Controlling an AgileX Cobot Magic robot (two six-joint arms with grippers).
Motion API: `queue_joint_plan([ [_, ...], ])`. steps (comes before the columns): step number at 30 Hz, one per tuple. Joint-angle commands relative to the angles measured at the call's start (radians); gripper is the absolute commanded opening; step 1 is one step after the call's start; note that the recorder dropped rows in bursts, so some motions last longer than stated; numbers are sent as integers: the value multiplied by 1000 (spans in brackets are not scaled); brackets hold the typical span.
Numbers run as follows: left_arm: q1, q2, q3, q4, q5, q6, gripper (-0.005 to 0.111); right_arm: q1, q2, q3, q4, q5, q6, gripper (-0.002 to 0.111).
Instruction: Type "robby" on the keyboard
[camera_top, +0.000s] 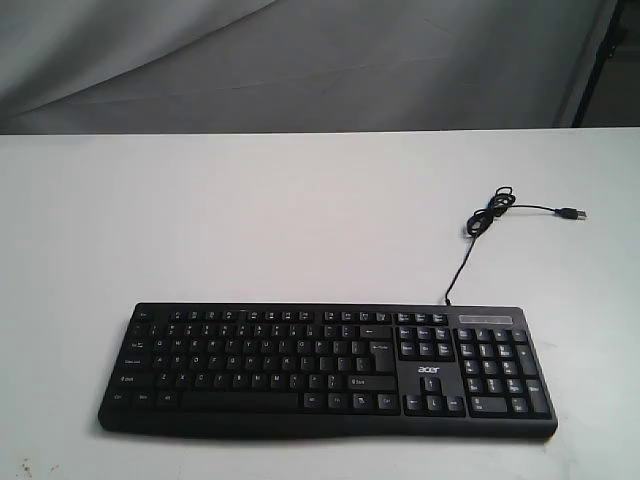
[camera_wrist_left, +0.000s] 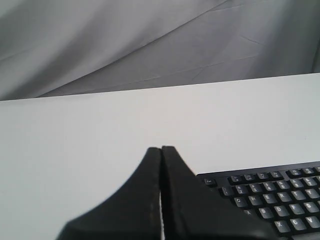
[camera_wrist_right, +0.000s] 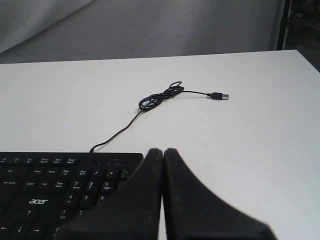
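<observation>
Presently left jaws and right jaws are pressing together, empty, each hovering beside one end of keyboard (camera_top: 325, 370) on worktop (camera_top: 300, 220).

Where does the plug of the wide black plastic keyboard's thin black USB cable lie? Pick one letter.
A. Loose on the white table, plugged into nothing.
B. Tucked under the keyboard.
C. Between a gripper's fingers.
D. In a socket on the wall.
A: the USB plug lies bare on the white table, past a small coil in the cable that runs from the number-pad end of the keyboard.
</observation>
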Motion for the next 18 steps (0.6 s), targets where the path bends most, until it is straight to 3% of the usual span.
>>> queue_joint_plan([
  [1, -6, -3, 4, 5, -7, -3, 0, -8, -7, 3, -5, -1, 3, 0],
  [9, -6, -3, 4, 5, -7, -3, 0, -8, -7, -8, 2, 33, 3, 0],
  [18, -6, -3, 4, 5, -7, -3, 0, -8, 148, -319, 27, 155, 3, 0],
])
